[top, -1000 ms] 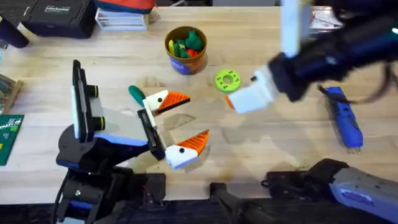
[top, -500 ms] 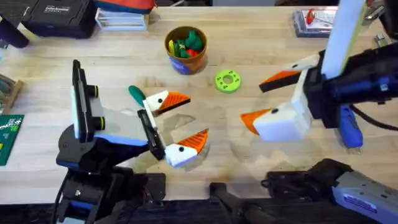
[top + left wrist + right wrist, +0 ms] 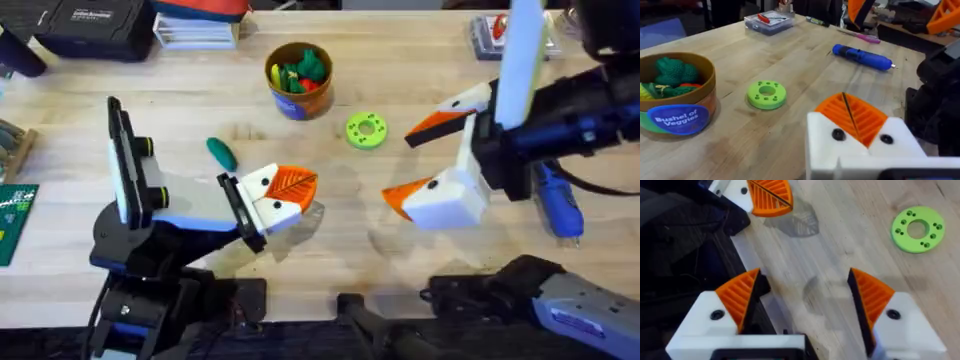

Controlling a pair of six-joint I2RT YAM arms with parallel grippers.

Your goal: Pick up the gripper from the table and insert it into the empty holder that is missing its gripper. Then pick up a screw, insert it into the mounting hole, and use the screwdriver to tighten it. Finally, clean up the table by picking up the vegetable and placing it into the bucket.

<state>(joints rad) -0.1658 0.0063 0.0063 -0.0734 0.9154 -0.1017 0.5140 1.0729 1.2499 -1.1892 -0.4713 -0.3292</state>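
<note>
Left gripper (image 3: 285, 195) now closed, right gripper (image 3: 425, 160) unchanged

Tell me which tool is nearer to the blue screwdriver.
Right. The right tool hovers open just beside the screwdriver, which lies near its arm at the table's right side. The left tool, shut, sits across the table's middle, well away from it.

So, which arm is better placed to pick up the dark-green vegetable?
Probably the left: its end effector, fingers shut, sits just beside the vegetable. The right end effector, open, hangs across the table near the screwdriver.
</note>
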